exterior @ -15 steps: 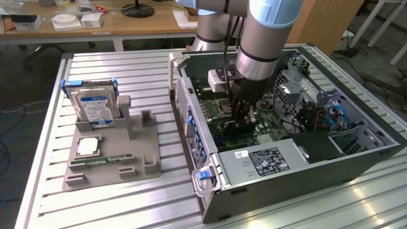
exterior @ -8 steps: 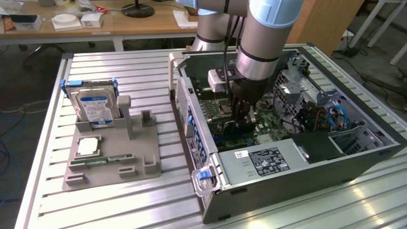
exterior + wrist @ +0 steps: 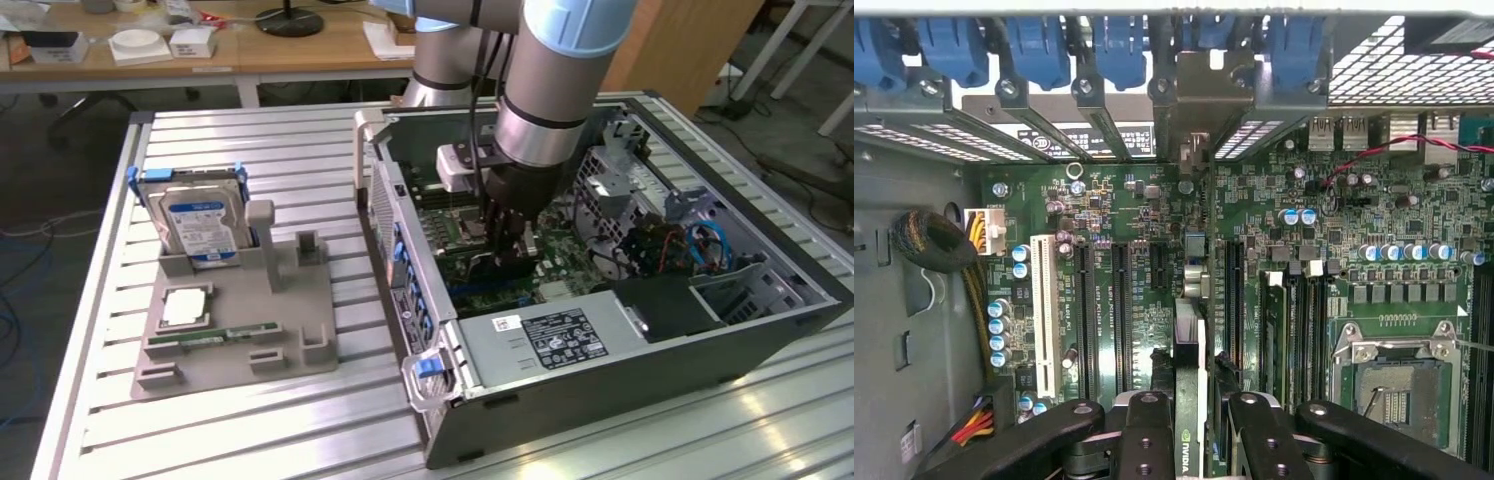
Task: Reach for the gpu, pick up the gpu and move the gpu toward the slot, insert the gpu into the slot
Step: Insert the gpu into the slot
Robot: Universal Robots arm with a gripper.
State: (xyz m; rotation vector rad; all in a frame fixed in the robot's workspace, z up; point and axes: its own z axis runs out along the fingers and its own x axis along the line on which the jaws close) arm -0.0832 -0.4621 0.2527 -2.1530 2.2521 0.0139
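My gripper (image 3: pixel 513 238) reaches down into the open computer case (image 3: pixel 627 400), over the green motherboard (image 3: pixel 1134 200). It is shut on the gpu (image 3: pixel 1190 340), a thin dark card that I see edge-on between the two black fingers (image 3: pixel 1146 425). The card's silver bracket (image 3: pixel 1194 95) sits at the case's rear openings. The gpu stands upright among the parallel black slots (image 3: pixel 1122 300), and the slot directly under it is hidden by the card. I cannot tell whether its edge is seated. In the exterior view the gpu (image 3: pixel 497 268) shows as a dark shape just under the fingers.
A square silver processor socket (image 3: pixel 1394 385) lies beside the gripper. Blue latch clips (image 3: pixel 1039 45) line the case's rear wall, and a cable bundle (image 3: pixel 934 245) hangs at one side. Outside the case a grey fixture (image 3: pixel 227 330) holds a hard drive (image 3: pixel 200 222) and a green memory stick (image 3: pixel 214 336).
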